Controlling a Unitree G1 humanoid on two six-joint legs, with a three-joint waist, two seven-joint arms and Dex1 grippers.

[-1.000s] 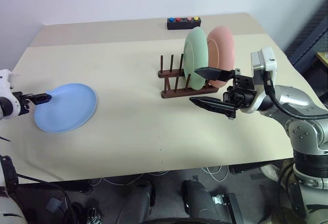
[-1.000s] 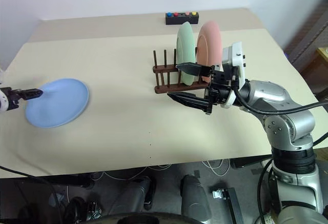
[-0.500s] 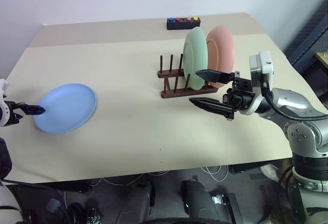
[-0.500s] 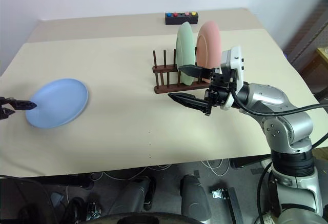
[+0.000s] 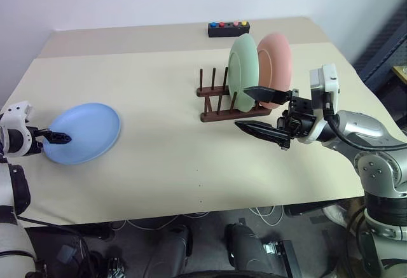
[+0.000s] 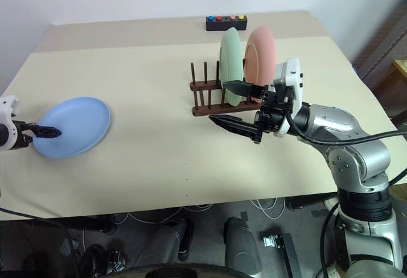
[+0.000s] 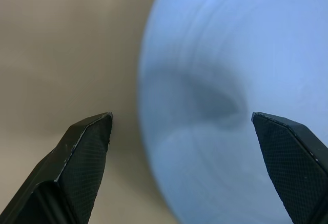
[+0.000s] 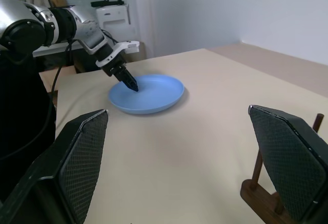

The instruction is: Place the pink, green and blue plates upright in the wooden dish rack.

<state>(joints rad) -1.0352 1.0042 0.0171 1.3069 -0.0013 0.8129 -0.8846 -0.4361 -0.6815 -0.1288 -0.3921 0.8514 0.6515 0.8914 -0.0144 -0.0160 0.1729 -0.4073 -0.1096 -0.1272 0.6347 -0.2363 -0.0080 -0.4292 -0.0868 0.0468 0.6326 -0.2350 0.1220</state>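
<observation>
Blue plate [image 5: 83, 133]: flat on the surface [image 5: 165, 157], well left of the wooden dish rack [image 5: 224, 103].
Green plate [image 5: 241, 63], pink plate [image 5: 275, 61]: upright in the rack.
Left gripper [image 7: 187, 131]: spread, over the blue plate's rim.
Right gripper [image 5: 257, 111]: spread, just beside the rack.

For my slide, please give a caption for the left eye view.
Left gripper reaches the blue plate; green plate and pink plate stand racked.

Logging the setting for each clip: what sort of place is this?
Probably a robot lab or test room, not a home kitchen: a cloth-covered table with only a wooden dish rack, plain plates and a black button box, and loose cables on the floor.
</observation>
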